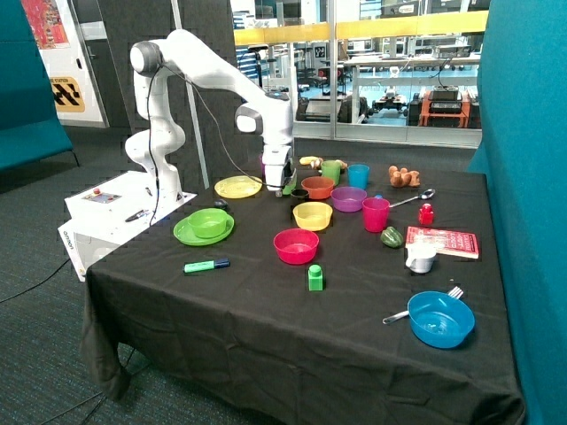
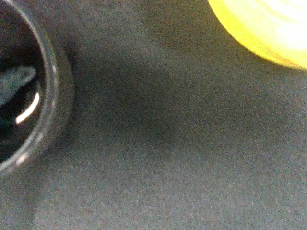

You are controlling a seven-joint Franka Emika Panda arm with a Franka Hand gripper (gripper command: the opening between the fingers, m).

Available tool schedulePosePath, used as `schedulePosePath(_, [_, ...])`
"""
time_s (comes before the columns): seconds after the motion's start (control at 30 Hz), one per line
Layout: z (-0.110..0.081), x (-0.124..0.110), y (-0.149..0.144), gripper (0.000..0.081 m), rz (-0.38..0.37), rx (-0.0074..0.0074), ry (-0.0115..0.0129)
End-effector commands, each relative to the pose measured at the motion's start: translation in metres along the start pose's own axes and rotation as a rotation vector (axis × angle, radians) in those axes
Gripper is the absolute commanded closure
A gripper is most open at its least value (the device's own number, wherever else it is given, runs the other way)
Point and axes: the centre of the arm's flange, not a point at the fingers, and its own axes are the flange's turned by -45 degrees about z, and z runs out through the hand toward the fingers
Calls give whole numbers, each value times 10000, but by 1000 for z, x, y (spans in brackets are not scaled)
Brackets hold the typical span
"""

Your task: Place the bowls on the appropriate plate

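The task looks about half finished. The lime green bowl (image 1: 209, 221) already sits inside the green plate (image 1: 188, 235), near the table (image 1: 266, 336) edge on the side of the robot base, so this pair seems done. The yellow bowl (image 1: 312, 214) is not yet placed: it stands on the black cloth, well apart from the yellow plate (image 1: 237, 187), among the other dishes, just beside the orange bowl (image 1: 317, 187) and near the pink-red bowl (image 1: 296, 245). The yellow plate is bare. The tool (image 1: 277, 183) hangs low over the table between the yellow plate and the orange bowl, close to a small dark cup (image 1: 299, 195). It carries nothing that I can see, and whether its fingers are apart or together I cannot tell, because neither view shows them. In the wrist view there is only bare cloth in the middle, with the rim of the dark cup (image 2: 45, 96) at one side and a yellow edge (image 2: 249, 28) in the corner, which I judge to be the yellow bowl. What remains, in my judgement, is to go to the yellow bowl, take it by the rim, and set it on the yellow plate.
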Motion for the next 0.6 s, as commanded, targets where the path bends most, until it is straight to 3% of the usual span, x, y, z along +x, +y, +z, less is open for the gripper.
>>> schedulePosePath(0.0, [1,21,-4,400,-80,-2,-13])
schedulePosePath(0.57, [16,56,0,391,368,-2,-13])
